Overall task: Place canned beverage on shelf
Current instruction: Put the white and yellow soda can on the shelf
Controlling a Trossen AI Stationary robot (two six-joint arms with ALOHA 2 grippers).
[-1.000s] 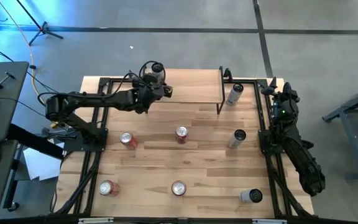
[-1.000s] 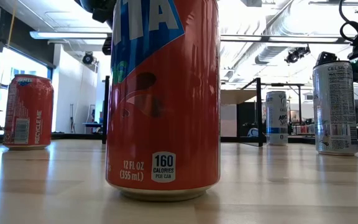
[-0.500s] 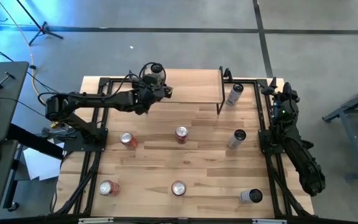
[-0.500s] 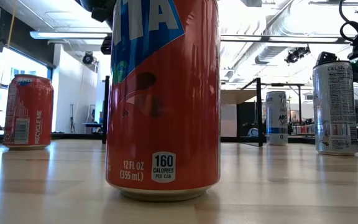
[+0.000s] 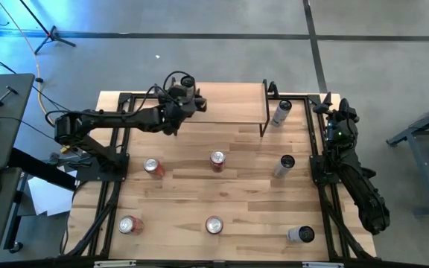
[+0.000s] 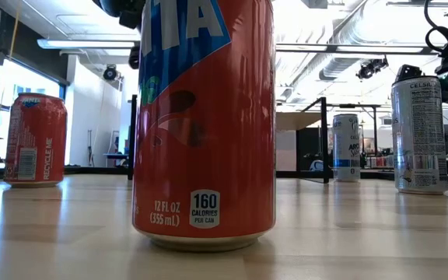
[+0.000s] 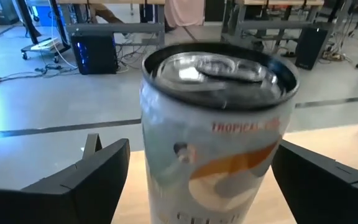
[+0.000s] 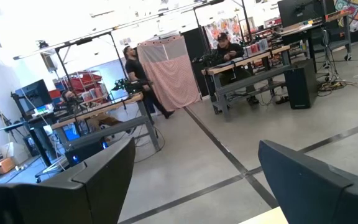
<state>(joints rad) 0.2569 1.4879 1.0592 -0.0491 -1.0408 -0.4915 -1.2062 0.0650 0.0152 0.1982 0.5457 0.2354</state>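
Can (image 5: 187, 82) stood upright on shelf's (image 5: 233, 104) left end | your left gripper (image 5: 185, 95) flanked it, fingers clear, released | right gripper (image 5: 332, 112) parked open at table edge

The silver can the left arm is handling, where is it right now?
In the high view the silver can stands on the shelf near its left end, between the open fingers of the left gripper.

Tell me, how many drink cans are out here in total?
8. One white can stands on the shelf by the left claw. Four red cans and three pale cans sit on the table. None seem hidden.
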